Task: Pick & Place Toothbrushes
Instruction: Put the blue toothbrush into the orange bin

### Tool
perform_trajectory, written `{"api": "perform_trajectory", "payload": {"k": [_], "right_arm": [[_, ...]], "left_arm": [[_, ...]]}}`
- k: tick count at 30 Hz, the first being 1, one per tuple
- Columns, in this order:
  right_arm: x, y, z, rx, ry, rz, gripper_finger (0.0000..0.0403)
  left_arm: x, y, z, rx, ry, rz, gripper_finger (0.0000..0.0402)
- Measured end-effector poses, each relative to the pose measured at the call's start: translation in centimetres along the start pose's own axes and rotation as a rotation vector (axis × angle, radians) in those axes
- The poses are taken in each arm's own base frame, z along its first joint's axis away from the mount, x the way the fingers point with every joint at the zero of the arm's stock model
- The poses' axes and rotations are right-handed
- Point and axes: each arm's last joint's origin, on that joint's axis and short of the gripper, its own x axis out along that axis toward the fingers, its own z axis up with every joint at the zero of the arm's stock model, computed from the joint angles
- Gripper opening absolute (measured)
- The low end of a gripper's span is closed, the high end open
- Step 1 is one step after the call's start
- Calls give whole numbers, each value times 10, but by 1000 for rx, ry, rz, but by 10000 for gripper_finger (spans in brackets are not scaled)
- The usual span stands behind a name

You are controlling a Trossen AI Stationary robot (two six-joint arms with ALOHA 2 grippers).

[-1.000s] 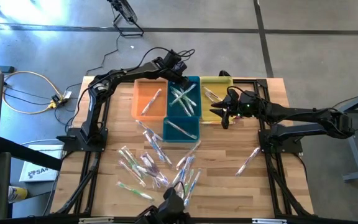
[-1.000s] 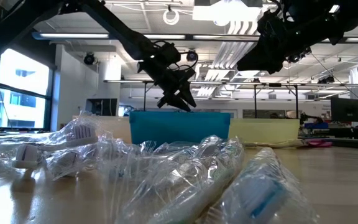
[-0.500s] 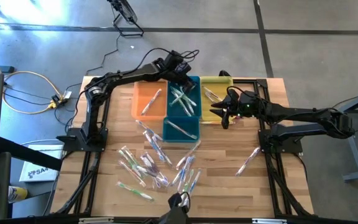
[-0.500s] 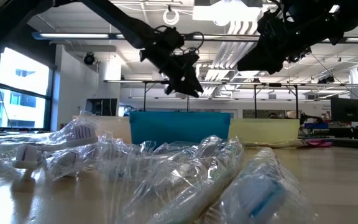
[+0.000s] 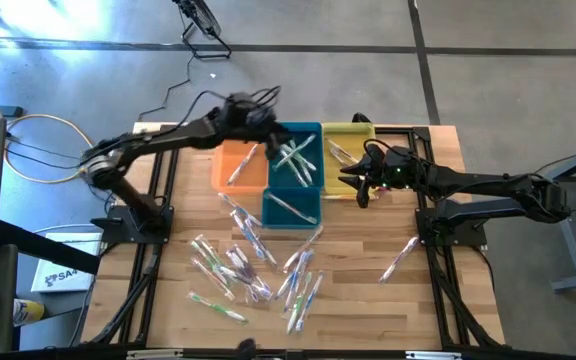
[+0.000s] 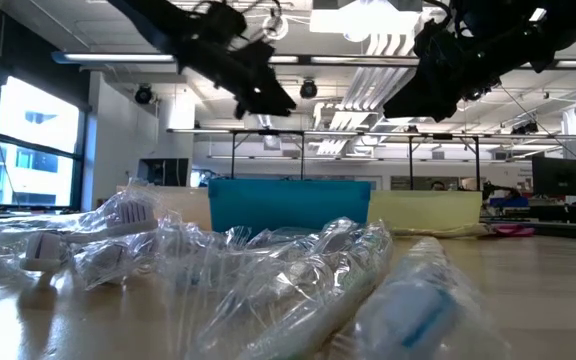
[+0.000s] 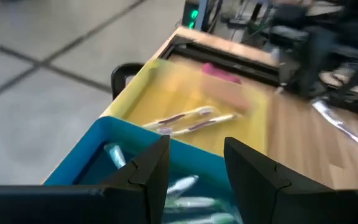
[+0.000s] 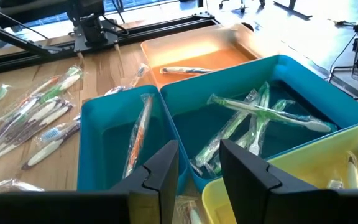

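Toothbrushes (image 5: 248, 262) in clear crinkly wrappers lie scattered over the near half of your wooden table (image 5: 368, 300), with one stray (image 5: 400, 258) apart toward the right arm's base. Four plastic bins sit at the far side: an orange rectangular bin (image 5: 238, 160) holding one wrapped brush, a tall blue bin (image 5: 298, 152) holding several crossed brushes, a small blue bin (image 5: 290, 208) just in front of it with one brush, and a yellow bin (image 5: 346, 150) with a couple more.

Your left gripper (image 5: 268, 122) hangs in the air over the seam between the orange and tall blue bins; its fingers (image 7: 148, 168) stand apart with nothing between them.

Your right gripper (image 5: 360, 185) hovers at the near edge of the yellow bin, beside the blue ones; its fingers (image 8: 163, 168) are likewise parted and empty.
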Motion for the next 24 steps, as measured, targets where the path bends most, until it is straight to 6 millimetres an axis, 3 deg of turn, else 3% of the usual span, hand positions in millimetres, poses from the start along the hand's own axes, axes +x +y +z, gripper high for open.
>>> {"api": "perform_trajectory", "payload": {"k": [10,24], "right_arm": [[0,0,1,3,-14,1,111],[0,1,5,25,-51,6,111]], "left_arm": [[-87,-38,-36,111,-147,-59,148],[-170,-71,-81,191,-268,-151,148]]}}
